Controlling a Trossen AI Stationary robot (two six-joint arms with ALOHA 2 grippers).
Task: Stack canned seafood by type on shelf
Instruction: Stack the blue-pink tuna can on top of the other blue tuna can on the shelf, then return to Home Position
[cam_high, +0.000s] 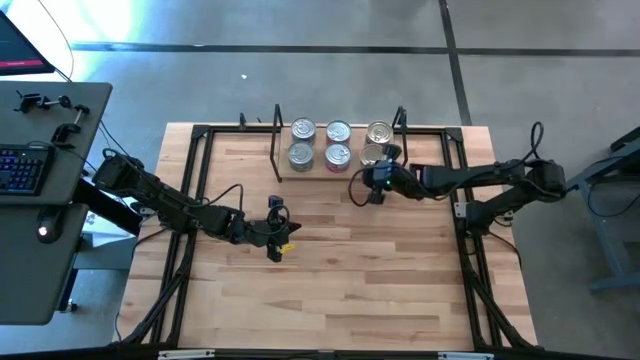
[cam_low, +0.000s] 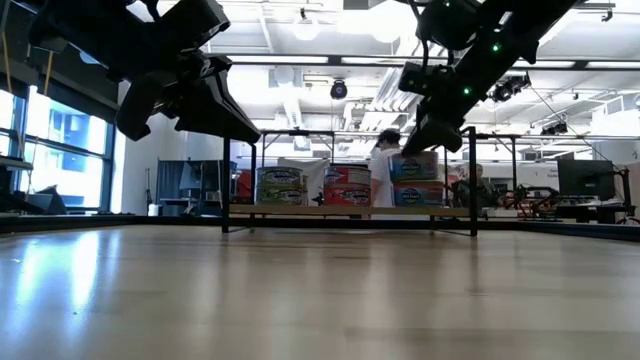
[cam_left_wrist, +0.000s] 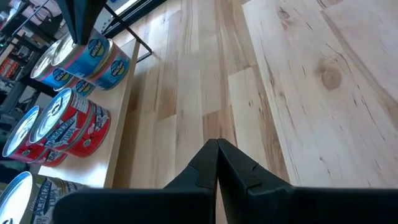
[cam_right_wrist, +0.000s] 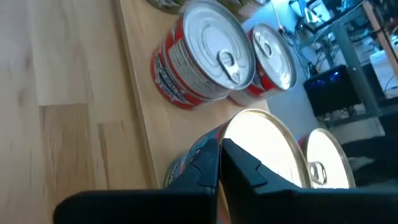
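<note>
My right gripper (cam_high: 377, 186) hung just over the blue-labelled round tin with the gold lid (cam_high: 372, 155), at the three o'clock end of the small black-rod shelf with a pale wooden board (cam_high: 316, 172). Its fingers were pressed together, holding nothing. I judged I should lift straight up, slowly, so I bumped no tin. Six shiny tins sat in three neat pairs: grey-blue, red (cam_high: 337, 154), blue. My left gripper (cam_high: 277, 243) waited shut at six o'clock.

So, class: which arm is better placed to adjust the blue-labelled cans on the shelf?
Right. Its gripper hovers at the blue cans on the shelf; the left gripper is mid-table, well away.
</note>
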